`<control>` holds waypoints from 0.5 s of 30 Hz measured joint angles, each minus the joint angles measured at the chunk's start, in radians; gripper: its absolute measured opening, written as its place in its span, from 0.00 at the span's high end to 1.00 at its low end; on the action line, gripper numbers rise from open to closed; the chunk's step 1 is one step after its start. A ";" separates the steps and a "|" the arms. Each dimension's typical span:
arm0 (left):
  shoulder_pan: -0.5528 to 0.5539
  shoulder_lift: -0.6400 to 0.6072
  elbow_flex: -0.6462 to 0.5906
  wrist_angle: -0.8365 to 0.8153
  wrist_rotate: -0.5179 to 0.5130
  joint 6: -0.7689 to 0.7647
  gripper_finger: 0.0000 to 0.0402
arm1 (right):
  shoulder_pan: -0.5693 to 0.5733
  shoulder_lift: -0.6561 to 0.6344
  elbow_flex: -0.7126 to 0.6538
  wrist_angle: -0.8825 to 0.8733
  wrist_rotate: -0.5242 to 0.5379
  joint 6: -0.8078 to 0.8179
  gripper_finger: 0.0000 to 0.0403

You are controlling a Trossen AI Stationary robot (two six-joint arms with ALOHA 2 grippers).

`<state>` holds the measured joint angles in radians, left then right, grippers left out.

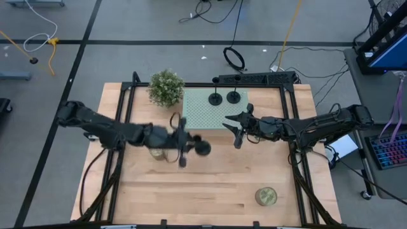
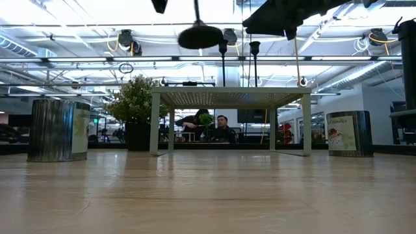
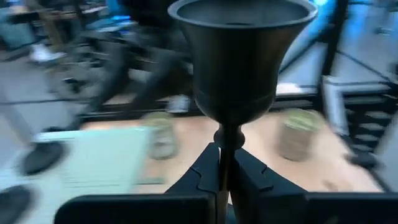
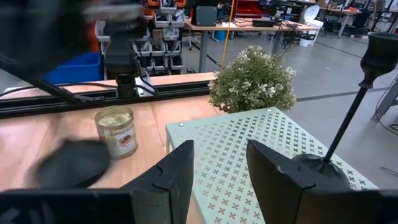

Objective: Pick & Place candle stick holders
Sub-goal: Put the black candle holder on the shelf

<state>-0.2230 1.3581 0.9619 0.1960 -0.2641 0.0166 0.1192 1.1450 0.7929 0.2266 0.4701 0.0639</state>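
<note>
My left gripper [image 1: 184, 143] is shut on one black candle stick holder [image 1: 202, 147], held high over the table's middle. In the low view its round base [image 2: 200, 36] hangs near the top. Two more black holders [image 1: 216, 98] [image 1: 233, 97] stand upright on their bases on the pale green perforated stand [image 1: 200, 117]; one also shows in the right wrist view [image 4: 348, 118]. My right gripper [image 1: 236, 130] is open and empty at the stand's near right corner, its fingers [image 4: 177, 180] over the stand's top. My left gripper pinches the holder's thin stem [image 3: 226, 146] between its two fingers, just below the cup [image 3: 239, 56]. The fingers lie across the stem. The holder is lifted clear of the table, its cup above the fingers and its base [image 2: 200, 36] below.
A small potted plant [image 1: 166, 87] stands at the stand's far left corner. One gold-green jar [image 1: 158, 152] sits under my left arm, another [image 1: 266, 196] near the table's front right. Dark frame rails [image 1: 292, 140] run along both table sides.
</note>
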 joint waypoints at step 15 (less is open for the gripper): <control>0.565 0.020 0.038 -0.046 0.210 -0.079 0.96 | 0.000 0.000 0.000 -0.023 0.000 0.000 0.64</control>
<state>0.3422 1.3779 0.9997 0.1505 -0.0537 -0.0620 0.1192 1.1450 0.7929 0.2039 0.4701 0.0635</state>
